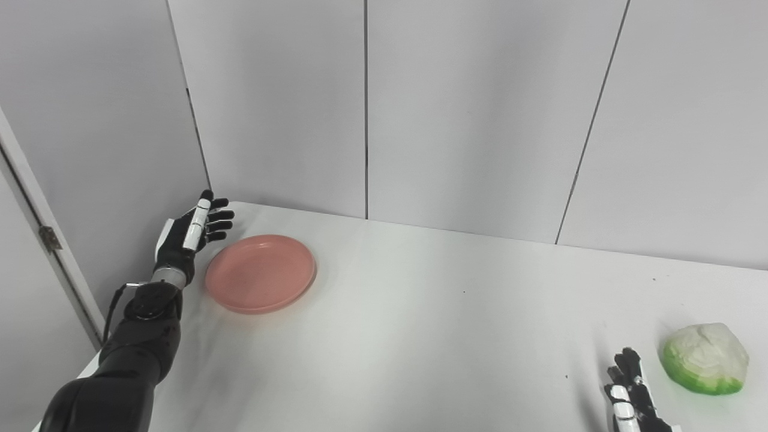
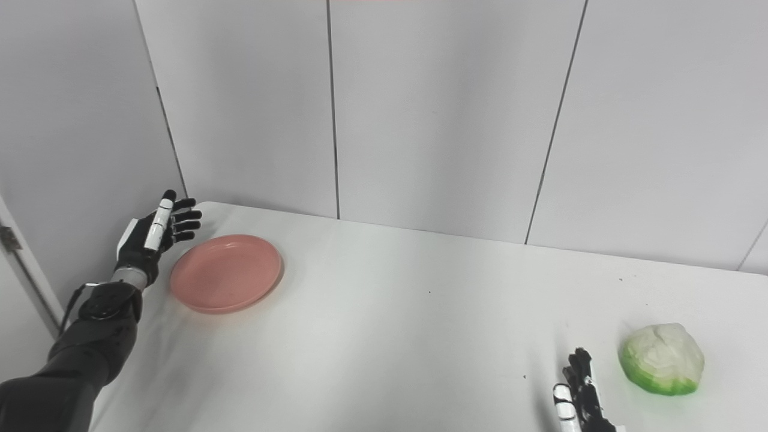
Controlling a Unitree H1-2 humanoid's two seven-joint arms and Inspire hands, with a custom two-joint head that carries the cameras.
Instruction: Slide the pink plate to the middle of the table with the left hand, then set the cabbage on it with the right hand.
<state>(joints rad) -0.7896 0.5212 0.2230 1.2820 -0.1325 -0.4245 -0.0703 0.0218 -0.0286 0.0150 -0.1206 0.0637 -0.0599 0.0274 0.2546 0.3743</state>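
A round, shallow, salmon-pink plastic plate (image 1: 260, 273) is lying flat on the white table (image 1: 420, 336) in the left part of the frame, close to the table's far left corner and well away from its middle. The black-and-white left hand (image 1: 191, 233) is hovering just beside the plate's upper left rim, its fingers (image 1: 219, 222) spread apart and pointing to the right, holding nothing; whether it is touching the rim cannot be told. Its dark arm is entering from the lower left corner of the frame. A pale, white-and-green head of cabbage (image 2: 662, 359) is sitting on the table at the lower right of the frame, well apart from the plate. The black-and-white right hand (image 2: 577, 396) is showing only partly at the bottom edge, just to the left of the cabbage and not touching it; its visible fingers are pointing upward in the frame, empty, but whether they are apart or together cannot be told. Grey panelled walls (image 1: 480, 108) are standing behind the table.
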